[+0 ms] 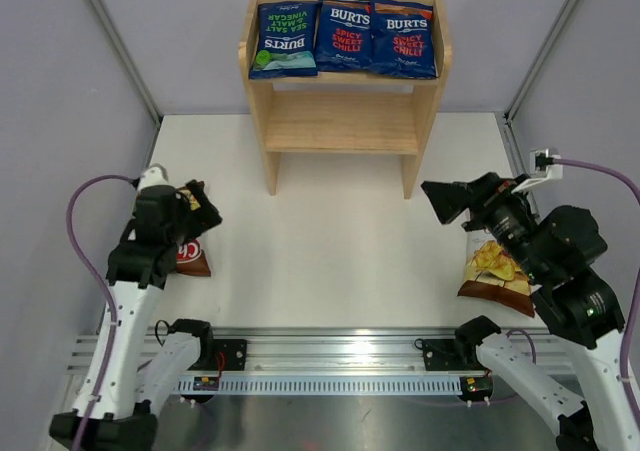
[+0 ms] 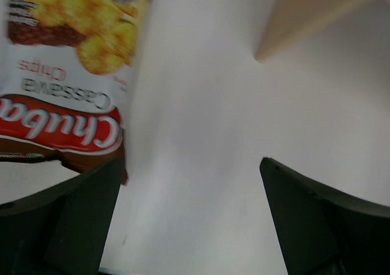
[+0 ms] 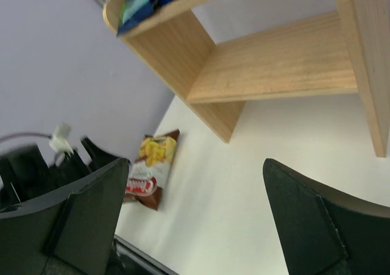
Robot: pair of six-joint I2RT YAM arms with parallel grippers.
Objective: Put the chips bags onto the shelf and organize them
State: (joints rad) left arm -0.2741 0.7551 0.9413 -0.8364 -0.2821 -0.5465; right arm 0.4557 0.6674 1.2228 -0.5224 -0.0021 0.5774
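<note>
left gripper point(image 1: 199, 209) hangs spread and empty. the left chuba cassava chips bag point(image 2: 61, 74) lies flat on the table point(image 1: 330, 261) just beside it, near the left side and not between the fingers. right gripper point(image 1: 446, 199) is spread and empty too, with the right chuba bag point(image 1: 494, 271) under its arm. three burts bags point(image 1: 343, 33) fill the top tier of the shelf point(image 1: 258, 101), and the lower tier point(image 1: 340, 123) is bare. to do this well, i'd centre over the left bag's edge, pinch a seam, then carry it low into the lower tier.
</note>
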